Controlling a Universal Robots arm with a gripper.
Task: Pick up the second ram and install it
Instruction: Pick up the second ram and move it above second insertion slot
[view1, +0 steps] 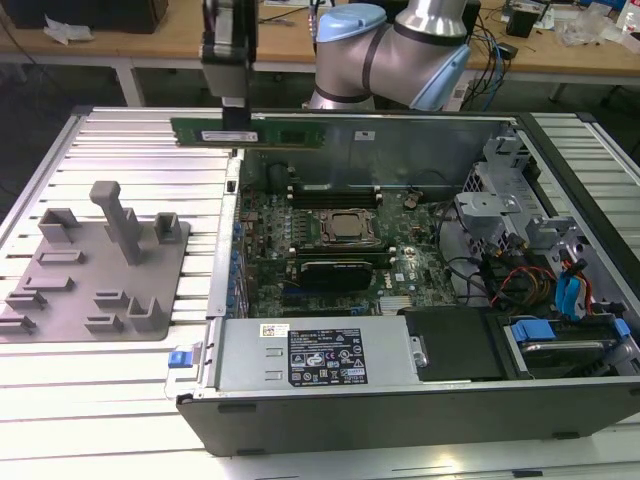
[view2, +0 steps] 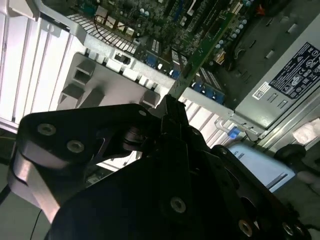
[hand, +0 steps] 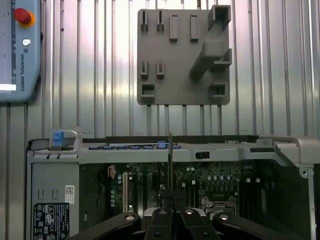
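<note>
The second ram (view1: 285, 132) is a long green stick with a white label. It hangs level in the air above the open computer case's far wall on the exterior view's left. My gripper (view1: 234, 112) is shut on it near its middle, from above. In both wrist views the stick shows edge-on, running out from between the fingers (view2: 172, 112) as a thin green board (view2: 202, 52) and as a narrow vertical line (hand: 170, 165). Below it lies the motherboard (view1: 330, 245), with long black slots (view1: 335, 190) beside the CPU socket (view1: 348, 228).
A grey holder plate (view1: 95, 270) with posts and pockets lies on the ribbed table at the exterior view's left. The case holds a power supply (view1: 315, 352) at the front, with cables and drive bays (view1: 545, 270) on the right. A teach pendant (hand: 17, 50) lies on the table.
</note>
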